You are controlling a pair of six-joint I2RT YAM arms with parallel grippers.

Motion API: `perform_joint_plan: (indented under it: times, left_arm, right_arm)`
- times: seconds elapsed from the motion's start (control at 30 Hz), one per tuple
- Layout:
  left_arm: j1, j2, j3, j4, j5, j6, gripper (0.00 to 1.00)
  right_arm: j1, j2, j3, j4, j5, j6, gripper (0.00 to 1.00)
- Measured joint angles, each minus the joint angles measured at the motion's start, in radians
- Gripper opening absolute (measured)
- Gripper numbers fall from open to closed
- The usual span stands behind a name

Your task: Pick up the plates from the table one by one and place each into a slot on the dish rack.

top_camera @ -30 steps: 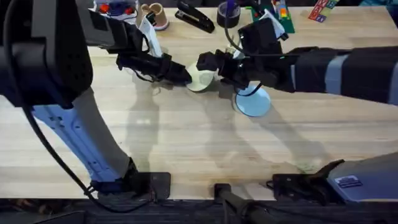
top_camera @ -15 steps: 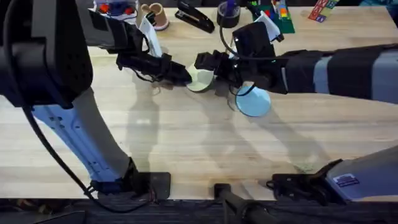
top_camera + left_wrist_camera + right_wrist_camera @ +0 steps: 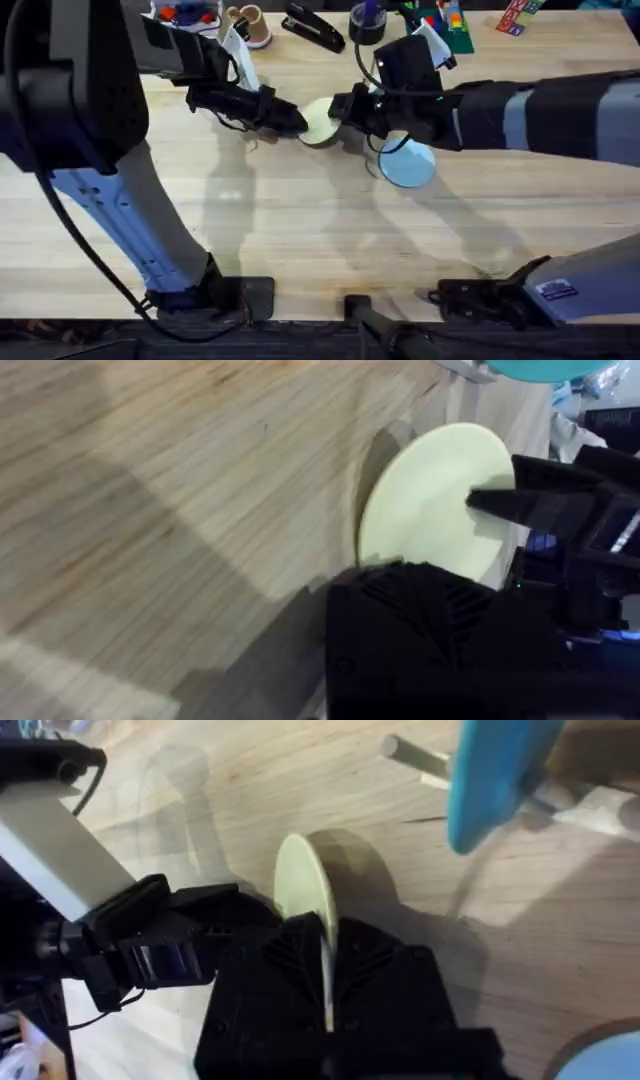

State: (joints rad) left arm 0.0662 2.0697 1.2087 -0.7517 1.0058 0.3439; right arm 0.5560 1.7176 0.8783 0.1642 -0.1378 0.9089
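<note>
The pale cream-yellow plate (image 3: 318, 122) stands on edge just above the table (image 3: 300, 230), held from both sides. My left gripper (image 3: 298, 124) is shut on its left rim, and the left wrist view shows the plate (image 3: 430, 500) rising out of that gripper (image 3: 400, 575). My right gripper (image 3: 342, 108) is shut on the opposite rim, where the plate (image 3: 300, 885) shows edge-on between its fingers (image 3: 325, 935). The light blue plate (image 3: 408, 165) lies flat under the right arm. A teal plate (image 3: 495, 780) stands in the dish rack (image 3: 420, 760).
Along the table's back edge are a black stapler (image 3: 313, 28), a dark tape roll (image 3: 365, 22), a small cup (image 3: 248, 22) and coloured items (image 3: 445, 25). Open tabletop lies in front of both arms.
The right gripper has moved in and shut on the cream plate's right rim. The plate is now held on edge between the two grippers. The left gripper stays put.
</note>
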Motion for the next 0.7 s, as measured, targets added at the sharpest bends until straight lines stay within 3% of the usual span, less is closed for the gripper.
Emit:
perform_joint_plan:
  times: [0.53,0.7]
  left_arm:
    - [0.001,-0.007,0.0,-0.006,-0.008,0.0,0.041]
    - [-0.003,-0.058,0.0,-0.008,-0.088,-0.001,0.041]
  right_arm:
    - [0.001,-0.014,0.0,-0.015,-0.013,-0.022,0.031]
    - [0.01,-0.087,0.0,-0.094,0.002,-0.043,0.031]
